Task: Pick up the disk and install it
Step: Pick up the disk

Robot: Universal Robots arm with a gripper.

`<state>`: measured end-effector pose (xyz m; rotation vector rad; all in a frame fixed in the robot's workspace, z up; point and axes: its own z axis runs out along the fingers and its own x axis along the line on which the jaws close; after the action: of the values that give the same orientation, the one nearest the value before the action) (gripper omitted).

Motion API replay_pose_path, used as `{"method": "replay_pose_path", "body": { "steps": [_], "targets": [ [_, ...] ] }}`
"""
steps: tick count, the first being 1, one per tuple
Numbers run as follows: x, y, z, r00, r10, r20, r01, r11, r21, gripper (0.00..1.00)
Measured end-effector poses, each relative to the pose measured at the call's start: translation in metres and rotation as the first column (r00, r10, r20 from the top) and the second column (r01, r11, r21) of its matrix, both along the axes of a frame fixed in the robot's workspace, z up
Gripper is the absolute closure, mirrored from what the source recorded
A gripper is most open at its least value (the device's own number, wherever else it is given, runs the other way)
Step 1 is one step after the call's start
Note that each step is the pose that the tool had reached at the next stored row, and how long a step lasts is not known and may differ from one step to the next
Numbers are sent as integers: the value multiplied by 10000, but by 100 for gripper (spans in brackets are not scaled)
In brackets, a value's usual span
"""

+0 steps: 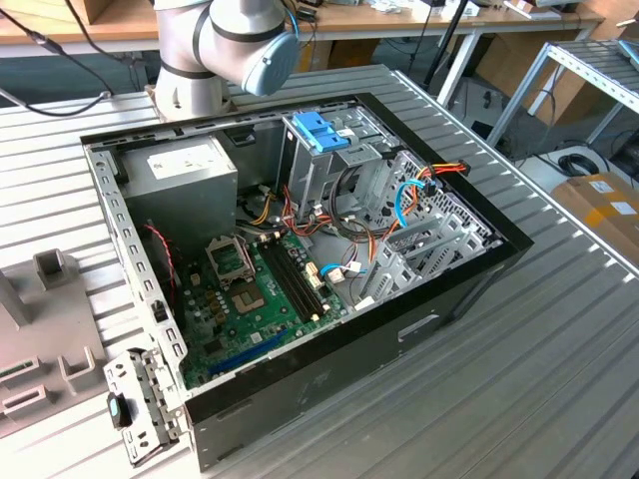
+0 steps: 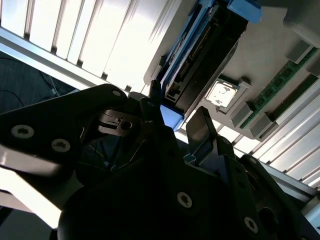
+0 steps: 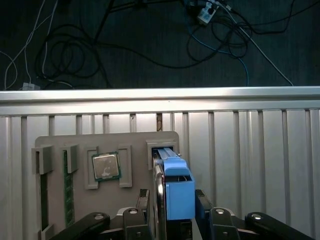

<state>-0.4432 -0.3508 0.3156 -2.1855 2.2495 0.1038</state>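
Leftward in the first wrist view, a memory stick [image 3: 67,192] and a processor chip [image 3: 106,166] lay in the grey holder tray [image 3: 135,145]; right of them the disk [image 3: 177,182] stood on edge in its slot. The gripper [image 3: 172,207] straddled it; whether clenched could not be told. Probably stiff, dense and shock-sensitive, the disk seemed best held across its flat faces.

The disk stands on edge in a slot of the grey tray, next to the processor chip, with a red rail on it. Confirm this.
Only the colour is wrong. The first wrist view shows the disk standing on edge in a slot of the grey tray, next to the processor chip, with a blue rail on it, not red.
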Motion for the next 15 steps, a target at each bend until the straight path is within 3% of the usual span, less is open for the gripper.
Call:
{"method": "replay_pose_path", "body": {
  "steps": [15],
  "targets": [
    [-8, 0, -95, 10000, 0, 0, 0, 10000, 1, 52]
  ]
}}
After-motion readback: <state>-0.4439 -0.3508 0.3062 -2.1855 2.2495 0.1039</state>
